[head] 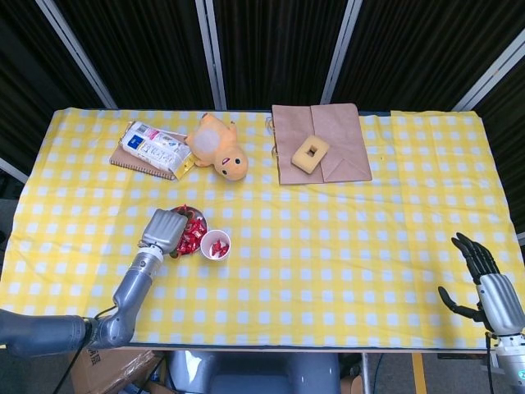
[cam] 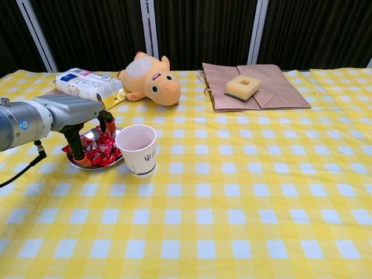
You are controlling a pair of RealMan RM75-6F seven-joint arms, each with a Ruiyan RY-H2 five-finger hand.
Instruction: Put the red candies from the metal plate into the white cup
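Heaped on one metal plate [cam: 74, 163] are many red candies [cam: 100, 149], touched by left hand [cam: 87, 125] fingers [cam: 74, 150]; grip cannot be told. One white cup [cam: 138, 149] stands beside. Right hand [head: 486, 283] fingers are spread.

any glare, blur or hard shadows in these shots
Head view: even light, sharp throughout, no glare on the tablecloth. Chest view: sharp too; the white cup casts only a soft shadow, the metal plate shows a mild sheen, and the left robot hand is not blurred.
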